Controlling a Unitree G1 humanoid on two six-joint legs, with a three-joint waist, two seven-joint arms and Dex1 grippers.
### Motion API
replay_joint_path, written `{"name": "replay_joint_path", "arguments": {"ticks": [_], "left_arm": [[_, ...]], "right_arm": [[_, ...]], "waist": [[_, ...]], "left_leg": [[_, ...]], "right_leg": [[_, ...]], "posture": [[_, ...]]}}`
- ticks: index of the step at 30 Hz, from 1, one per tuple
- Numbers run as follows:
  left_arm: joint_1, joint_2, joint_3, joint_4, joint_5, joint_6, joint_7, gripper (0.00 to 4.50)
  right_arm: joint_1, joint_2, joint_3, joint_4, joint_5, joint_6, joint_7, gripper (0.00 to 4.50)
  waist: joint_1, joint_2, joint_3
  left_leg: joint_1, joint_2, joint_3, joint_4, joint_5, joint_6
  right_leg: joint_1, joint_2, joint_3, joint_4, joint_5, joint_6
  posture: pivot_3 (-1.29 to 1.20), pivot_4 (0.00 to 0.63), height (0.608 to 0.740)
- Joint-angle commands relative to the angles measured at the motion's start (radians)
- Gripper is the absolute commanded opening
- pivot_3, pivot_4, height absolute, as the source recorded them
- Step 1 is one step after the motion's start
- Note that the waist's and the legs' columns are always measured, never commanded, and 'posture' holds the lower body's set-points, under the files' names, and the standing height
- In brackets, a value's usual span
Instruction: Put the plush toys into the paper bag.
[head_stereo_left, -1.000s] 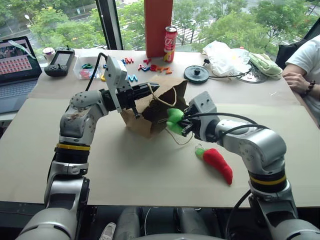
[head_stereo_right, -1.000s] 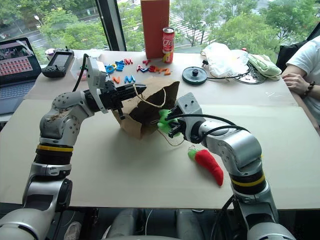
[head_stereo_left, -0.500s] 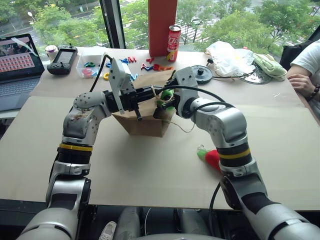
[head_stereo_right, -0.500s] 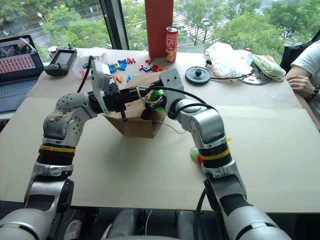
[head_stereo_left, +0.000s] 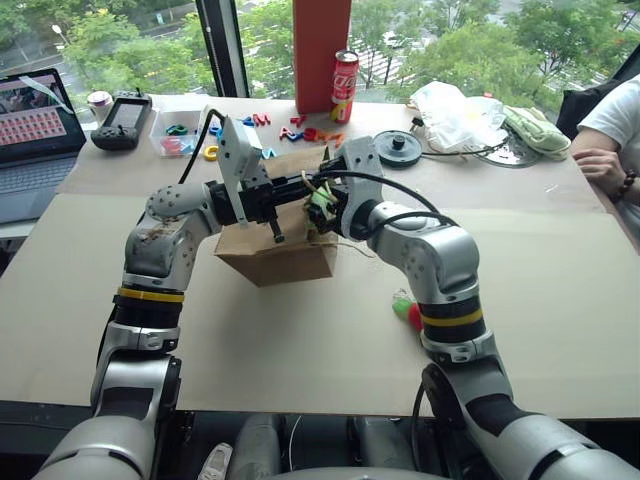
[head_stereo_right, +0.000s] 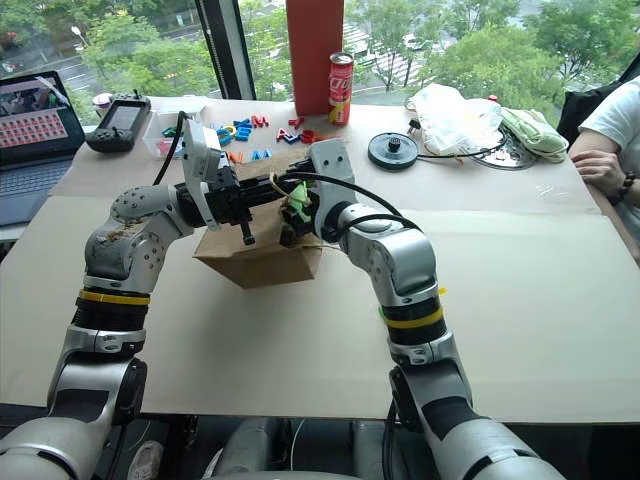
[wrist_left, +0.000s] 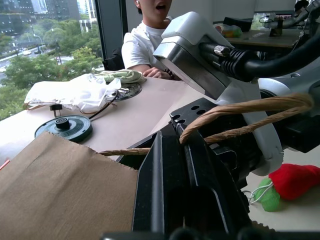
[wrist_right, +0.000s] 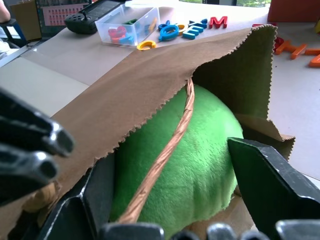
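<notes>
The paper bag (head_stereo_left: 283, 250) is held tipped on its side near the table's middle by the left gripper (wrist_left: 186, 150), whose jaws are pinched shut on the twine handle (wrist_left: 240, 112) at the bag's mouth. A second ago the bag was tipped on its side with its mouth towards the right arm; now it is still tipped that way, in about the same spot.

The right gripper (wrist_right: 170, 200), which had been clamped on the green plush toy (wrist_right: 195, 175) beside the bag, has been brought up to the bag's mouth, and its jaws are now spread wide. The green toy is seen between the parted fingers (wrist_right: 272, 182), inside the bag's opening, with the twine lying across it.

The red chili plush (head_stereo_left: 411, 312) is left on the table to the right of the bag, well apart from it and partly hidden behind the right arm.
</notes>
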Motion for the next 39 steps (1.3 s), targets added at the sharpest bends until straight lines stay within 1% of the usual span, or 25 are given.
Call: {"name": "replay_joint_path", "arguments": {"ticks": [1,7,13,16,20,23,26,30,33,36,39], "left_arm": [[-0.006,0.005,0.005,-0.036,-0.005,-0.006,0.0,0.07],[0.0,0.005,0.002,-0.039,-0.002,-0.008,0.0,0.07],[0.012,0.01,-0.001,-0.044,-0.001,-0.012,-0.006,0.07],[0.022,0.023,-0.009,-0.048,0.01,-0.026,-0.021,0.07],[0.033,0.034,-0.01,-0.053,0.011,-0.034,-0.033,0.07],[0.039,0.037,-0.009,-0.054,0.012,-0.037,-0.039,0.07],[0.044,0.037,-0.008,-0.052,0.013,-0.038,-0.043,0.07],[0.04,0.033,-0.008,-0.048,0.014,-0.038,-0.042,0.07],[0.035,0.029,-0.009,-0.043,0.015,-0.04,-0.042,0.07],[0.029,0.028,-0.009,-0.036,0.016,-0.041,-0.042,0.07],[0.026,0.027,-0.009,-0.033,0.018,-0.043,-0.043,0.07]], "right_arm": [[0.007,-0.018,-0.019,-0.076,0.025,0.019,0.021,4.25],[0.05,-0.127,-0.064,-0.163,0.034,0.083,0.057,4.25],[0.155,-0.326,-0.139,-0.394,0.12,0.222,0.145,4.25],[0.282,-0.486,-0.213,-0.541,0.18,0.338,0.213,4.25],[0.466,-0.658,-0.34,-0.679,0.233,0.459,0.282,4.25],[0.586,-0.73,-0.443,-0.76,0.272,0.53,0.337,4.25],[0.718,-0.755,-0.473,-0.83,0.288,0.57,0.349,4.25],[0.834,-0.733,-0.449,-0.874,0.268,0.572,0.312,4.25],[0.863,-0.705,-0.38,-0.856,0.223,0.547,0.239,4.25],[0.847,-0.663,-0.35,-0.829,0.199,0.526,0.195,4.25],[0.834,-0.643,-0.326,-0.808,0.177,0.512,0.166,3.6]], "waist": [[0.0,0.0,0.0],[0.003,0.0,0.0],[0.005,0.0,0.0],[0.006,0.0,0.0],[0.009,0.0,0.0],[0.006,0.0,0.0],[0.003,0.0,0.0],[0.004,0.0,0.0],[0.003,0.0,0.0],[0.004,0.0,0.0],[0.005,0.0,0.0]], "left_leg": [[0.0,0.0,0.0,0.0,0.0,0.0],[0.0,0.0,0.0,0.0,0.0,0.0],[0.0,0.0,0.0,0.0,0.0,0.0],[0.0,0.0,-0.001,0.0,0.0,0.0],[0.0,-0.001,-0.001,0.0,0.0,0.001],[0.001,-0.002,-0.002,0.0,-0.001,0.001],[0.005,-0.001,-0.003,0.0,-0.001,0.001],[0.005,-0.001,-0.004,0.0,-0.001,0.001],[0.005,-0.002,-0.004,0.001,0.0,0.001],[0.005,-0.002,-0.004,0.001,0.0,0.001],[0.005,-0.002,-0.004,0.001,0.0,0.001]], "right_leg": [[0.0,0.0,0.0,0.0,0.0,0.0],[0.0,0.0,0.0,0.0,0.0,0.0],[0.0,0.0,0.0,-0.001,0.0,0.0],[0.0,0.0,0.0,-0.006,0.0,0.0],[0.001,-0.001,0.0,-0.007,0.0,0.0],[0.001,-0.001,0.001,-0.006,0.0,0.001],[0.004,0.0,0.003,-0.006,0.0,0.001],[0.004,0.0,0.003,-0.005,-0.001,0.001],[0.005,0.0,0.004,-0.005,-0.001,0.001],[0.004,0.0,0.004,-0.005,-0.001,0.001],[0.004,0.0,0.004,-0.005,-0.001,0.001]], "posture": [[0.0,0.15,0.74],[0.0,0.15,0.74],[0.0,0.15,0.74],[0.0,0.15,0.74],[0.0,0.15,0.74],[0.0,0.15,0.74],[0.0,0.15,0.74],[0.0,0.15,0.74],[0.0,0.15,0.74],[0.0,0.15,0.74],[0.0,0.15,0.74]]}}
